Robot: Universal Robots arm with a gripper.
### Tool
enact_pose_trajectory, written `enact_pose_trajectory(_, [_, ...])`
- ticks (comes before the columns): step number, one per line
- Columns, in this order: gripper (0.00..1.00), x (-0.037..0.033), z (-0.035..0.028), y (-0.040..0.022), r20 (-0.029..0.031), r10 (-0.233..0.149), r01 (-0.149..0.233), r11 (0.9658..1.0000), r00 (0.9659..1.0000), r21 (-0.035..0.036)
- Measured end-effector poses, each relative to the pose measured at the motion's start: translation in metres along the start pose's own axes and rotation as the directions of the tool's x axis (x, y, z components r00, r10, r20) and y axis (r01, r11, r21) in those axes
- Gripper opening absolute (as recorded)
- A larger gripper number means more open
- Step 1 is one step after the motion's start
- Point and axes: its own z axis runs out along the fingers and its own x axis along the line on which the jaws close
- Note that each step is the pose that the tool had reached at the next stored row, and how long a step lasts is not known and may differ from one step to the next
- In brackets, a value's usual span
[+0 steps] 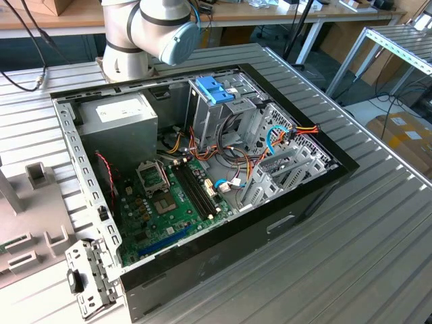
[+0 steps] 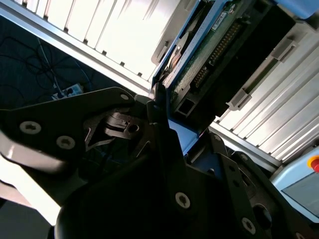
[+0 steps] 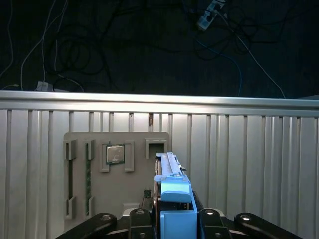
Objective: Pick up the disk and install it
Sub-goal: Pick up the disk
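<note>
Gripper [image 3: 174,221] is clamped on the disk [image 3: 167,167], with black fingers [image 3: 143,201] pressed against both flat sides. The disk is held edge-on and carries a light-blue plastic rail [image 3: 175,194] along the edge nearest the wrist. In the second wrist view the disk [image 2: 212,52] shows its green circuit-board side and a row of connector pins, with the gripper [image 2: 185,130] linkages dark in front. The held disk is off the computer, over the ribbed metal table [image 3: 249,149] and just above a grey fixture tray [image 3: 119,191]. The tray has a CPU chip [image 3: 114,154] seated in one pocket and narrow slots beside it. Past the table edge is dark floor with loose cables [image 3: 124,45]. In the exterior view the open computer case [image 1: 337,169] lies flat on the table [image 1: 324,270], with the arm's base [image 1: 152,27] behind it. Inside the case are a grey power-supply box [image 1: 125,118], a green motherboard [image 1: 162,209], and a metal drive cage [image 1: 223,118] with a blue latch [image 1: 214,89] on top. A loose metal bracket [image 1: 88,277] lies at the case's near corner, and the grey tray [image 1: 34,223] is at the exterior view's left.
</note>
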Motion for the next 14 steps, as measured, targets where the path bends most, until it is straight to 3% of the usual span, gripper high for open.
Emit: enact_pose_trajectory(14, [0.37,-0.0004,-0.0094,0.0002,0.0007,0.0,0.0,1.0,1.0,0.0001])
